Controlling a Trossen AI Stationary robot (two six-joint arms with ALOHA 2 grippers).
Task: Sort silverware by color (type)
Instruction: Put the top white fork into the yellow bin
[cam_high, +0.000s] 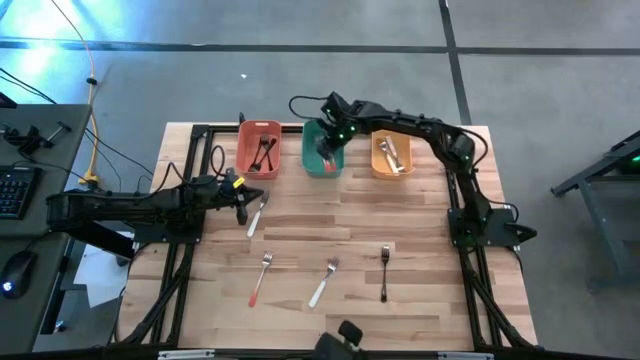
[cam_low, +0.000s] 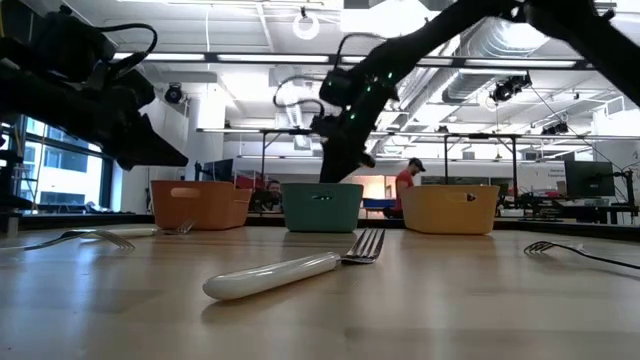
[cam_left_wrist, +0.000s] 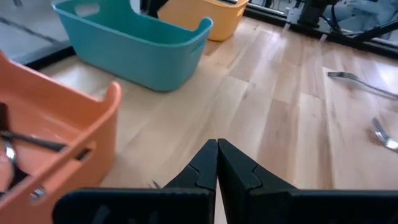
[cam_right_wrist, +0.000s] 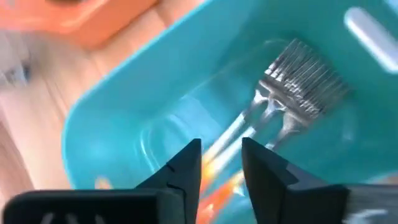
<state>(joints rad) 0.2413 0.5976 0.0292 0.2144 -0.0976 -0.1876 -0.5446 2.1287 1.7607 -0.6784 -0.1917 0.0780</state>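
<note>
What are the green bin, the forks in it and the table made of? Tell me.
Green bin: seemingly plastic, smooth, evenly teal, with a soft sheen.
Forks: silver heads that glint, likely metal; orange handles, possibly plastic.
Table: pale planks with visible grain, apparently wood.

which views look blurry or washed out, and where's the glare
Right wrist view: motion-smeared, the forks in the teal bin streaked. Low view: both arms are backlit silhouettes against bright ceiling lights; the near white-handled fork is sharp. High view: bluish glare on the floor at the top left corner.
</note>
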